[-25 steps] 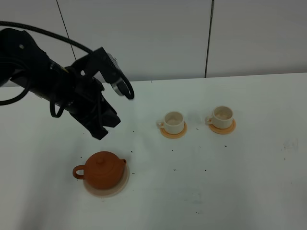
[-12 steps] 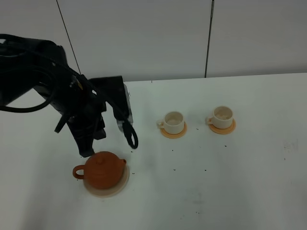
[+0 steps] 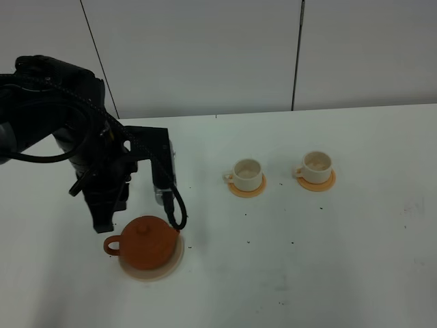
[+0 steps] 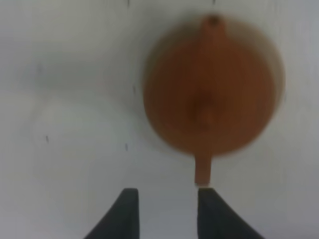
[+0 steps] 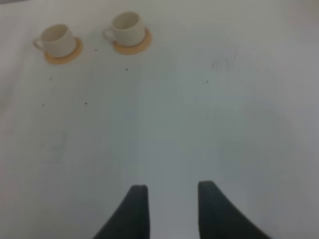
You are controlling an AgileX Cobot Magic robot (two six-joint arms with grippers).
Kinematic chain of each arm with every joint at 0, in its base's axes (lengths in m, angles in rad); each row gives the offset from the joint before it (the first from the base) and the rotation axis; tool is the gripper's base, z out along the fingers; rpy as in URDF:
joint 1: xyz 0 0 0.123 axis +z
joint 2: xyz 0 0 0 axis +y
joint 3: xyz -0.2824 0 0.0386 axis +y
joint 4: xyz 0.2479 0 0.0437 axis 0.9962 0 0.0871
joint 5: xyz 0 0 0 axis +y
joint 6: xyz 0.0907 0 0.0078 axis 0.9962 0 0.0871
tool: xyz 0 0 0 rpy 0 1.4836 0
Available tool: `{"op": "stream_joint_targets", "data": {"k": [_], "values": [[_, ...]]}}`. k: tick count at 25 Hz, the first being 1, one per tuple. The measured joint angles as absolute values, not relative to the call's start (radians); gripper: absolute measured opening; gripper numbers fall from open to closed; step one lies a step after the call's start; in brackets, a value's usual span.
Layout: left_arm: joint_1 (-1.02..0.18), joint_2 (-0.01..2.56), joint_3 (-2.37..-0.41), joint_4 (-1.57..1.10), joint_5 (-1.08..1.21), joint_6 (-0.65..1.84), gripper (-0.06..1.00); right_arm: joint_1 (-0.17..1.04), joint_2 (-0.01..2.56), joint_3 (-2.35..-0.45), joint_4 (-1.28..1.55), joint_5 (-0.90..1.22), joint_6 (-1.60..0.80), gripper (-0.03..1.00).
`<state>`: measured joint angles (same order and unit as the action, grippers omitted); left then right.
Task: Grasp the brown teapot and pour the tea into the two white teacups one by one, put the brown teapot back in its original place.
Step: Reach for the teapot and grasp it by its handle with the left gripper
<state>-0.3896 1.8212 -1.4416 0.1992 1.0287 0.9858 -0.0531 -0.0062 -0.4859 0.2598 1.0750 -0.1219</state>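
White bench [image 3: 355, 260] carries every item. Black left arm [image 3: 68, 137] reaches down over the left part of the bench and ends at the handle side of the brown teapot [image 3: 145, 242].

Left jaws: parted to a moderate gap, nothing between them. In the left wrist view, 1 fingertip [image 4: 207, 199] lies right at the end of the loop handle [image 4: 202, 169]; contact cannot be determined.

Right jaws: parted, empty, over bare bench, well apart from the cups.

The brown teapot stands upright, lid on, on the pale beige coaster [image 3: 160, 273], handle to the left, spout to the right.

The 2 white teacups stand side by side to the right of the teapot, well apart from it: near cup [image 3: 247, 171] and far cup [image 3: 317, 164]. Each sits on 1 orange saucer [image 3: 246, 191].
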Motion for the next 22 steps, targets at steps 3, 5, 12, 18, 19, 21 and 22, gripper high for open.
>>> {"op": "stream_joint_targets", "data": {"k": [3,5,12,18,19,21,22], "values": [[-0.384,1.823,-1.442,0.205,1.069,0.981,0.37,-0.053,-0.006,-0.486,0.260,1.075,-0.122,0.24],[-0.375,1.833,-1.442,0.204,1.101,0.980,0.37,-0.053,-0.006,-0.486,0.260,1.075,-0.122,0.24],[-0.314,1.908,-1.442,0.191,1.132,0.982,0.37,-0.053,-0.006,-0.486,0.260,1.075,-0.122,0.24],[-0.300,1.937,-1.442,0.191,1.082,1.017,0.37,-0.053,-0.006,-0.486,0.260,1.075,-0.122,0.24],[-0.300,1.948,-1.442,0.191,1.075,1.017,0.37,-0.053,-0.006,-0.486,0.260,1.075,-0.122,0.24],[-0.300,1.974,-1.442,0.191,1.072,1.017,0.37,-0.053,-0.006,-0.486,0.260,1.075,-0.122,0.24],[-0.300,1.983,-1.442,0.189,1.072,1.019,0.37,-0.053,-0.006,-0.486,0.260,1.075,-0.122,0.24]]}}
